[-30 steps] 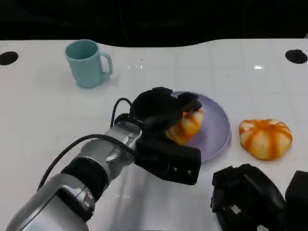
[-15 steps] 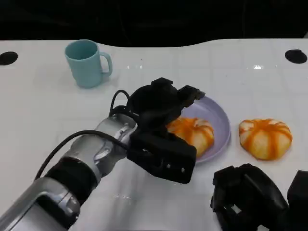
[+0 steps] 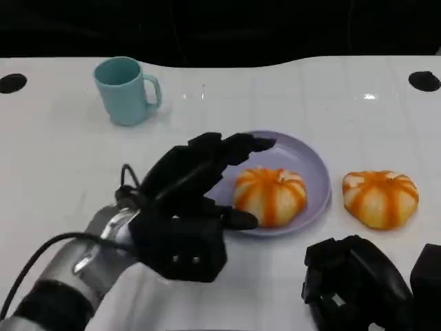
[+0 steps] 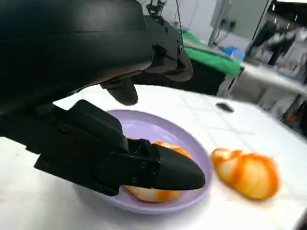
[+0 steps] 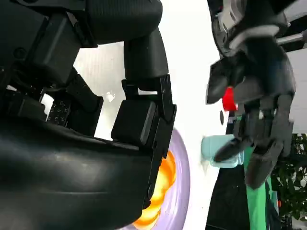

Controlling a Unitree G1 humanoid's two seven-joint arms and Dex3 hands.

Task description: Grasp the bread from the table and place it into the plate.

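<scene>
An orange-striped bread roll (image 3: 271,195) lies on the lilac plate (image 3: 313,165) at the table's middle. My left hand (image 3: 193,189) hovers just left of the plate, fingers spread above its near-left rim, holding nothing. In the left wrist view the same roll (image 4: 148,193) shows under the thumb (image 4: 158,167), apart from it, on the plate (image 4: 144,127). A second striped roll (image 3: 380,198) sits on the table right of the plate. My right hand (image 3: 355,279) rests low at the front right, fingers curled in on nothing.
A teal mug (image 3: 124,89) stands at the back left, handle to the right. Two black round holes (image 3: 423,80) mark the table's far corners. The white table runs bare between mug and plate.
The left hand has let go of the roll, which now lies on the plate. The hand has opened and drawn back toward the near left.
</scene>
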